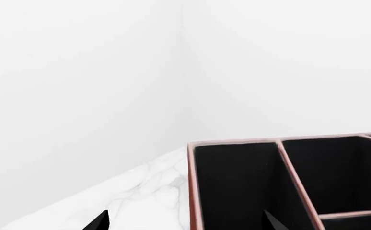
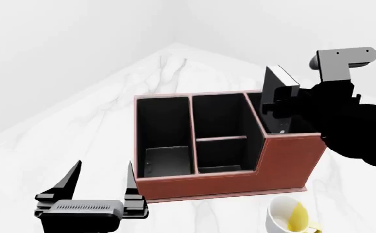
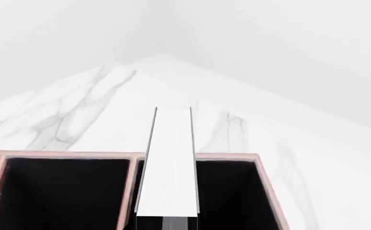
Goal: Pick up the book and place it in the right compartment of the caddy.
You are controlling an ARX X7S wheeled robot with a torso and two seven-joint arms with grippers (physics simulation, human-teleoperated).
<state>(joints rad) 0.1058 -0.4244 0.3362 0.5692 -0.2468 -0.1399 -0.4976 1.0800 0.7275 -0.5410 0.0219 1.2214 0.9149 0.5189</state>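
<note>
The reddish-brown caddy (image 2: 207, 187) stands mid-table with its black-lined sections open upward. The black book (image 2: 281, 80), white page edges showing, hangs tilted over the tall right compartment (image 2: 255, 104), and my right gripper (image 2: 279, 108) is shut on it. How far its lower end reaches into the mouth is hidden. In the right wrist view the book's page edge (image 3: 168, 163) runs above the caddy's far rim (image 3: 227, 156), by the wall beside the right compartment (image 3: 227, 196). My left gripper (image 2: 104, 180) stands open and empty in front of the caddy's left corner, facing its left wall (image 1: 193, 191).
A white mug with a yellow inside (image 2: 290, 218) sits just in front of the caddy's right end. The white marble table (image 2: 58, 136) narrows toward a far corner between white walls. The right arm's black bulk (image 2: 350, 121) hangs over the caddy's right side.
</note>
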